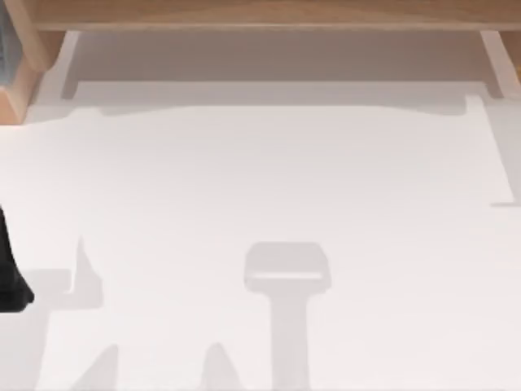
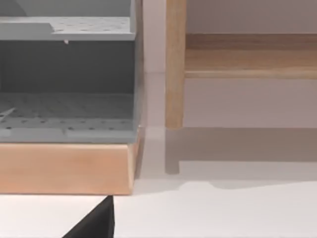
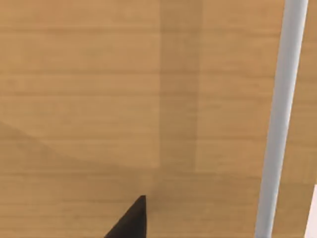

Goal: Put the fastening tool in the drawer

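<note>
Apparently pre-grasp: left gripper waits at the white table's left edge, jaw state indeterminable; next, locate the fastening tool, then the wooden cabinet.

One white counter. One wooden shelf unit. One grey perforated rack. One pale rod.

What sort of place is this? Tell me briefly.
Probably a rendered workshop bench: a white table, a wooden frame along its far edge, and a grey perforated organiser on a wooden base.
</note>
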